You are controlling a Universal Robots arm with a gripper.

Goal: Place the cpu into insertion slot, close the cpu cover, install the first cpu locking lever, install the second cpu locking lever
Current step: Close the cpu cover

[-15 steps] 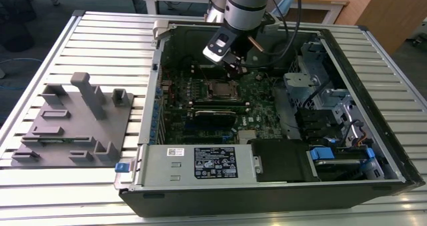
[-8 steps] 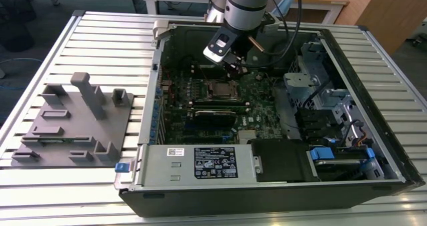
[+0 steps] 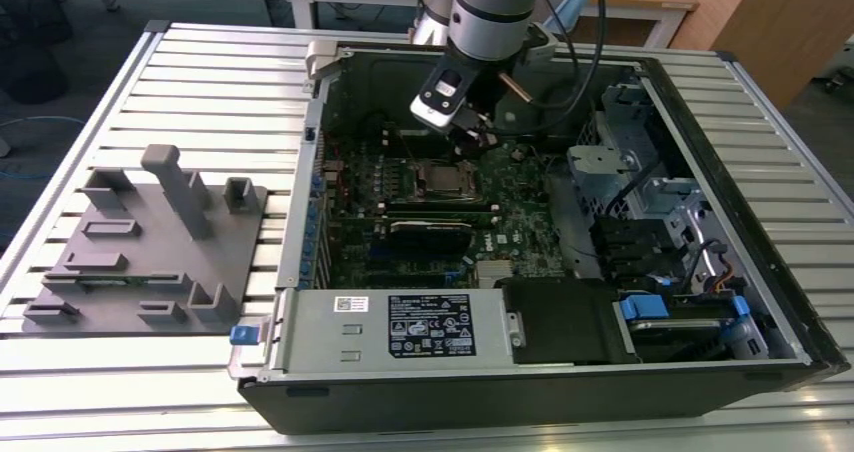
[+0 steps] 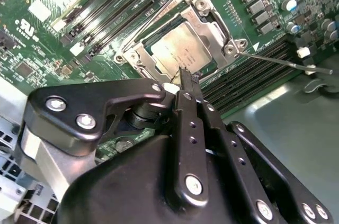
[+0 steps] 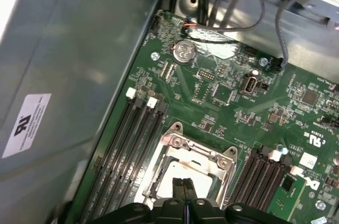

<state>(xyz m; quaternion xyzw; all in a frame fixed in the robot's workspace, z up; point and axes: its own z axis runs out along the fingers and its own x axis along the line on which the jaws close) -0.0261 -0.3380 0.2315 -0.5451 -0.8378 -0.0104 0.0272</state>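
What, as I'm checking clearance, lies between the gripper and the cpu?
Nothing shows between them: in the second wrist view the gripper, shut, points at the edge of the cpu with no gap visible.

An open desktop computer case [image 3: 534, 404] lies on its side on a slatted metal table [image 3: 200, 62]. A grey moulded fixture block [image 3: 147, 242] stands beside it at the exterior view's left. Inside the case, a green motherboard [image 3: 521, 207] sits next to a silver labelled box [image 3: 400, 327], probably the power supply. In the first wrist view, long black memory slots [image 5: 124, 144] lie near a round coin cell battery [image 5: 184, 52].
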